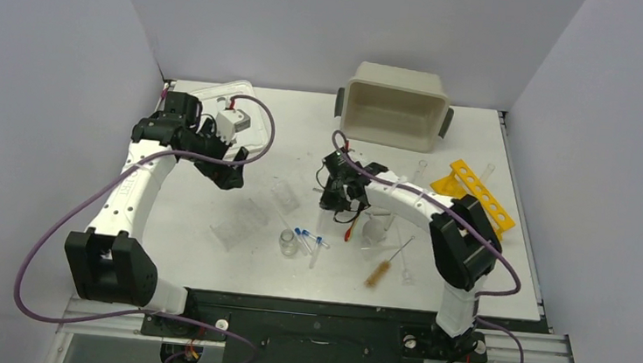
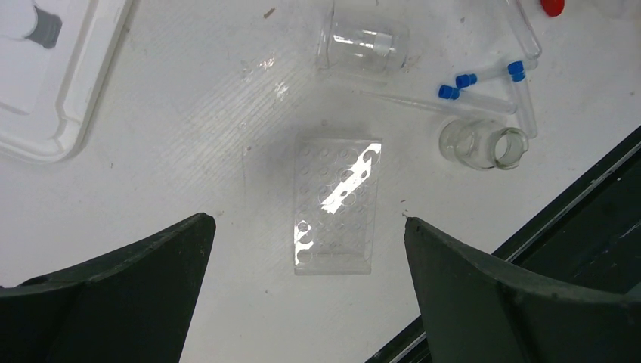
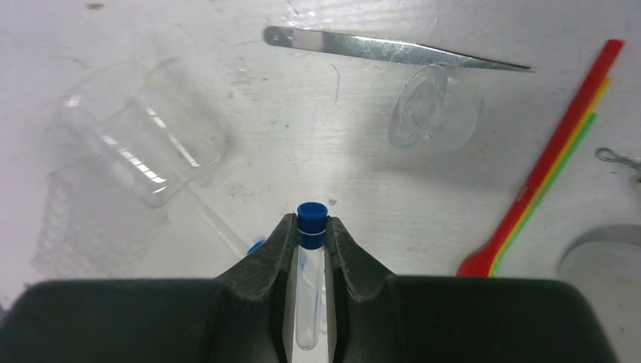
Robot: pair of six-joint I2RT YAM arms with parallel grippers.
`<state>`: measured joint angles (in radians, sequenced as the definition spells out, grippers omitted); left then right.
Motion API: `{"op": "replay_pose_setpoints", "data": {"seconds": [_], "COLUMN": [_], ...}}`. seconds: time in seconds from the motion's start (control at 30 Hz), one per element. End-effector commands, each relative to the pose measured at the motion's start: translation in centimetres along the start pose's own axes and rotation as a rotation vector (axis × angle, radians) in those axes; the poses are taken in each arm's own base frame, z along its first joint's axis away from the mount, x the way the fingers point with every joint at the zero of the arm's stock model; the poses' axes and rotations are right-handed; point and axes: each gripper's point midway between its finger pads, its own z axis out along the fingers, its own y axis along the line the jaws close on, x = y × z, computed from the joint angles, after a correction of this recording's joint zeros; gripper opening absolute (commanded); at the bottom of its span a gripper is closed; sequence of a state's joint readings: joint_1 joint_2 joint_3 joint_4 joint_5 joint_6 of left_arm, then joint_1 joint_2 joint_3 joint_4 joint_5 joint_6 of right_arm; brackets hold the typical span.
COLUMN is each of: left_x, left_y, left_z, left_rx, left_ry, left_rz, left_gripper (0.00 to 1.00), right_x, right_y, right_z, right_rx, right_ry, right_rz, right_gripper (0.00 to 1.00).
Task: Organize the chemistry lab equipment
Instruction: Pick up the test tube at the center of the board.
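From above, the right arm [image 1: 412, 209] reaches over the middle of the tabletop [image 1: 172, 247], and its jaws sit low among the scattered glassware. Their grip cannot be read from here. The left arm [image 1: 137, 187] hangs over the far-left part, beside the white lid [image 1: 220, 94]. The yellow rack [image 1: 479, 194] lies by the right edge and the beige tub [image 1: 395, 104] at the far edge. Any carry toward the rack would probably sweep the forearm over loose pieces, and a low pass could knock them aside.

In the left wrist view the left jaws stand wide with nothing between them. They are above a clear well plate [image 2: 336, 204] lying flat toward the near edge. A vial [image 2: 484, 144], a beaker [image 2: 363, 45] on its side and loose blue-capped tubes [image 2: 484, 76] lie beyond it. The plate is thin, flat and see-through, so jaws coming down on it could skid off or shove it toward the near edge.

In the right wrist view the right jaws are narrow on a blue-capped tube [image 3: 311, 215], pinched just under the cap with the body running back between them. Held so near one end, the smooth round tube may pivot or slide out. A tilted tube would likely miss a rack hole. The tweezers [image 3: 393, 49] and spatula [image 3: 552, 159] lie farther off. The toppled beaker is nearer and could roll if brushed.
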<state>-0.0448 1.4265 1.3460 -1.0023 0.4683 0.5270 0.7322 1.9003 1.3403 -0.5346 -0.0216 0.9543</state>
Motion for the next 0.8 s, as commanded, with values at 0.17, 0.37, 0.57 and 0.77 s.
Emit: {"op": "replay_pose_setpoints", "data": {"seconds": [0.17, 0.37, 0.57, 0.77], "left_x": [-6.4, -9.0, -9.9, -10.7], "left_y": [-4.7, -9.7, -14.0, -15.1], "left_z": [-2.9, -3.8, -3.5, -4.6], "left_rx": [0.21, 0.414, 0.536, 0.584], "left_ry": [-0.224, -0.288, -0.31, -0.385], "left_rz": [-0.056, -0.063, -0.04, -0.021], "left_gripper": [0.97, 0.97, 0.97, 1.0], "right_x": [-7.3, -8.0, -8.1, -7.5], "right_y": [5.7, 10.8, 15.6, 17.6], "right_z": [-14.2, -21.3, -25.1, -26.3], "right_rx": [-0.244, -0.376, -0.518, -0.566], "right_ry": [-0.462, -0.669, -0.761, -0.795], "right_rz": [-0.054, -0.137, -0.148, -0.17], "right_gripper": [0.0, 0.0, 0.0, 0.0]}}
